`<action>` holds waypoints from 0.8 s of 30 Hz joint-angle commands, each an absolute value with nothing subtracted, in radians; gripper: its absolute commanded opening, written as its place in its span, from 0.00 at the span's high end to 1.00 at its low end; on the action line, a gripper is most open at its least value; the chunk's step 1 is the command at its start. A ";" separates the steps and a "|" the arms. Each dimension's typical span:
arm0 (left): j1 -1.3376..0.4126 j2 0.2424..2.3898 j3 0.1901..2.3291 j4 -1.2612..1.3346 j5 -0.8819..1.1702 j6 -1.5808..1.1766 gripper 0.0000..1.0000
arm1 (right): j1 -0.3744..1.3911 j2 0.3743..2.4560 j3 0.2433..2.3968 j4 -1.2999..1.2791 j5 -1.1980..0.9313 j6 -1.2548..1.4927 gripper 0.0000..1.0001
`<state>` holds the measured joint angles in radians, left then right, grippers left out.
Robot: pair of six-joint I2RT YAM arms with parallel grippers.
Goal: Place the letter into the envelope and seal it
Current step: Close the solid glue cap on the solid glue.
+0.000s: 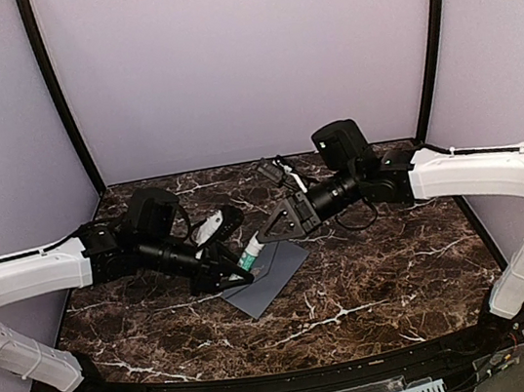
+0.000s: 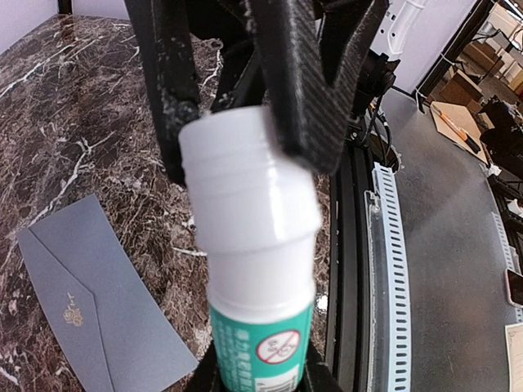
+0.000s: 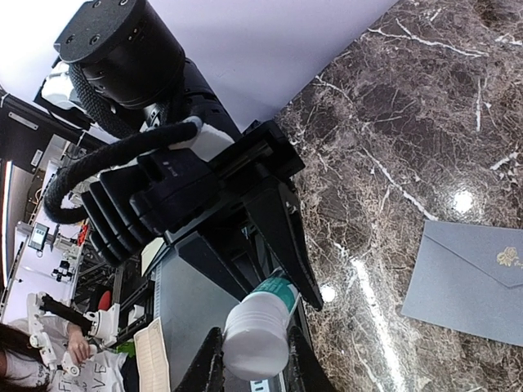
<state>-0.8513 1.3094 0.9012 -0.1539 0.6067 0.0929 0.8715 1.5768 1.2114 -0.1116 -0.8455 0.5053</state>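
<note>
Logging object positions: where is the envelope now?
In the top view the envelope lies flat on the marble table near its centre, beneath the glue stick.

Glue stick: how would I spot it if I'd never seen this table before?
Find the dark marble table, then its middle, where the left end effector and right end effector meet beside the grey envelope. Held between them is the glue stick: a small tube with a white cap and green label, the only green thing there.

We see envelope: slate-grey, flat on table near middle, lying diagonally, flap side up; pointed flap folded down, small gold emblem at its tip.
</note>
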 commanded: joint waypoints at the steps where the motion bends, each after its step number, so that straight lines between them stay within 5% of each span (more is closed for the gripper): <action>1: -0.855 1.326 0.943 -0.155 0.615 0.088 1.00 | 0.907 1.594 1.255 -0.165 -0.841 0.457 0.80; 24: -0.846 1.351 0.956 -0.122 0.618 0.013 1.00 | 0.974 1.638 1.310 -0.272 -0.734 0.410 0.81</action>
